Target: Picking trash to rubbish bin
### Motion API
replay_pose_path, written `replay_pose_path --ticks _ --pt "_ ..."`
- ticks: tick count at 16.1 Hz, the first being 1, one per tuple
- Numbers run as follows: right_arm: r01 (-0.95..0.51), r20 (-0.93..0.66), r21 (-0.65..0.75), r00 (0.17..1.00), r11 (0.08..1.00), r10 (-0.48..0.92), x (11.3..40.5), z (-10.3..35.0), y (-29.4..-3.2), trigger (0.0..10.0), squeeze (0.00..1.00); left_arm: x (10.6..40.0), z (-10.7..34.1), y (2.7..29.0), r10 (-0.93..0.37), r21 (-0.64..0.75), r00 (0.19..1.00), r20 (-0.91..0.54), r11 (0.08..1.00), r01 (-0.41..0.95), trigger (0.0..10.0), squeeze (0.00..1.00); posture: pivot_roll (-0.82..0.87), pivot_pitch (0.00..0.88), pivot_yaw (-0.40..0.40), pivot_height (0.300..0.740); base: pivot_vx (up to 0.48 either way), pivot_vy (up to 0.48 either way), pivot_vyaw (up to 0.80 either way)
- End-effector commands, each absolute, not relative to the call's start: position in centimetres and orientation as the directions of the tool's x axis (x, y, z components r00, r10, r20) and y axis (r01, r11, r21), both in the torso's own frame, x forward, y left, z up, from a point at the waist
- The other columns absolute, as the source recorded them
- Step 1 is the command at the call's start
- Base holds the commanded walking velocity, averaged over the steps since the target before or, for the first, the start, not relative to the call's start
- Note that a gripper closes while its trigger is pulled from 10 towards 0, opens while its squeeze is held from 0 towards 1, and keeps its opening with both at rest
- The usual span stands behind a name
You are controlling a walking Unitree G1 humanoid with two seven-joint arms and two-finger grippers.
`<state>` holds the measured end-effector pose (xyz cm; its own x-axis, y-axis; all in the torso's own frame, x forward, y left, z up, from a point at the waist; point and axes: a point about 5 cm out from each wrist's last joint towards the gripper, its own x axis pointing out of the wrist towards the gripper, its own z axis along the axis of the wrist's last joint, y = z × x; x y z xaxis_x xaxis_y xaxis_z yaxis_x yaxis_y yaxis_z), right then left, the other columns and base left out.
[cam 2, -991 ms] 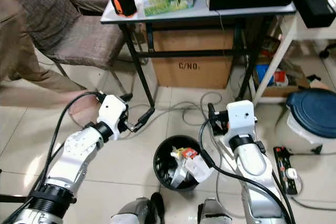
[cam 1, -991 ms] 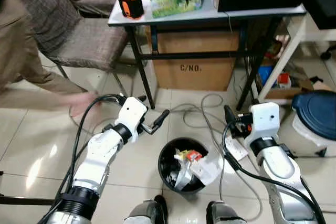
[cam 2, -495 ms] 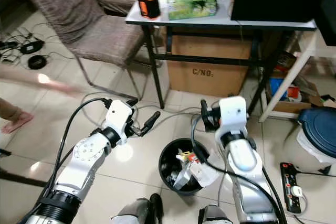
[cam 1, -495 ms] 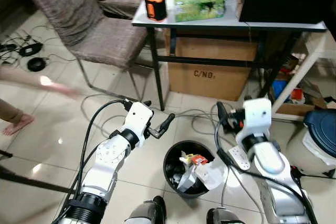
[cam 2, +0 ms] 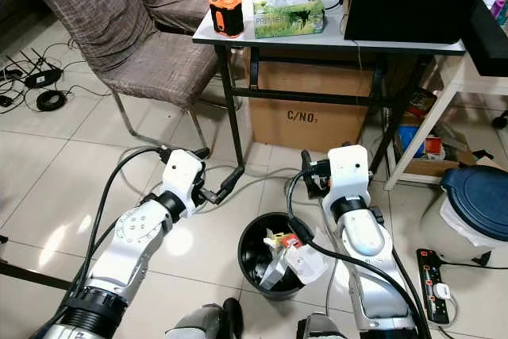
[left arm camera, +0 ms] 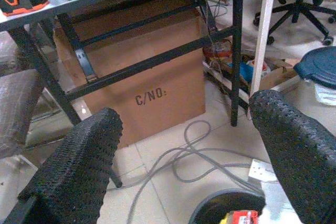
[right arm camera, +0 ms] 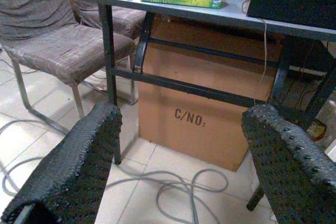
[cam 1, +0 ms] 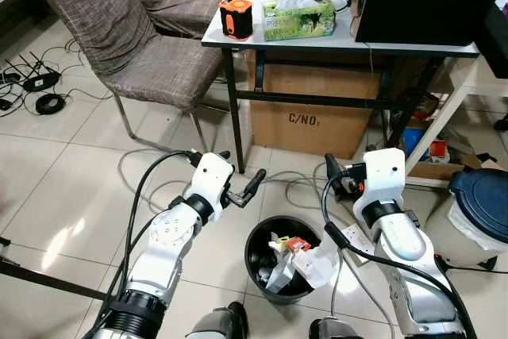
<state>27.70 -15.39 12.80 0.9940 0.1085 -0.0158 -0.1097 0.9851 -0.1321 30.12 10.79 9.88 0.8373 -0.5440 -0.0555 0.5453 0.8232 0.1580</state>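
So I'm standing right over the rubbish bin (cam 1: 282, 260), which sits on the floor between my two arms and is already stuffed with crumpled paper and wrappers (cam 1: 295, 253). Both my claws are empty. My left claw (cam 1: 244, 188) hovers just up and left of the bin rim with its fingers spread apart, and my right claw (cam 1: 333, 171) hangs up and right of the rim, released too; through both wrist cameras I see a wide gap between the pads and nothing in it.

My read: I'm between pieces, hunting for the next bit of trash. I can't spot any loose litter on the tiles near me, so the next move is probably a look around or a step toward wherever the next piece is.

Room-wise it's tight ahead. The tabletop (cam 1: 333, 37) edge and its black legs (cam 1: 232, 109) are straight in front, with a cardboard box (cam 1: 313, 113) tucked under it. Grey cables (cam 2: 262, 176) loop over the floor just past the bin, easy to snag with a foot or a finger. A chair (cam 1: 151, 69) stands ahead on my left, a blue-lidded container (cam 1: 482, 196) on my right. The open tiles off to my left look like the easiest way out.
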Motion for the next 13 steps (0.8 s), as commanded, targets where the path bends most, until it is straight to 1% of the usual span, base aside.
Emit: replay_pose_path --ticks 1,5,13 --pt "-0.114 -0.029 -0.139 0.993 0.984 0.111 27.77 12.49 -15.06 10.0 0.0 30.27 9.89 11.1 -0.527 0.156 0.848 -0.062 0.834 0.53 10.0 0.0 -0.09 0.109 0.083 0.74 0.0 0.0 0.0" --pt "-0.111 -0.031 -0.134 0.994 0.985 0.107 27.87 12.42 -15.04 10.0 0.0 30.68 9.85 11.38 -0.509 0.147 0.858 -0.07 0.845 0.513 10.0 0.0 -0.1 0.097 0.085 0.74 0.0 0.0 0.0" --pt "-0.113 -0.035 -0.131 0.993 0.985 0.109 27.98 12.26 -15.03 10.0 0.0 30.87 9.79 11.12 -0.508 0.149 0.858 -0.074 0.845 0.513 10.0 0.0 -0.1 0.094 0.085 0.74 0.0 0.0 0.0"
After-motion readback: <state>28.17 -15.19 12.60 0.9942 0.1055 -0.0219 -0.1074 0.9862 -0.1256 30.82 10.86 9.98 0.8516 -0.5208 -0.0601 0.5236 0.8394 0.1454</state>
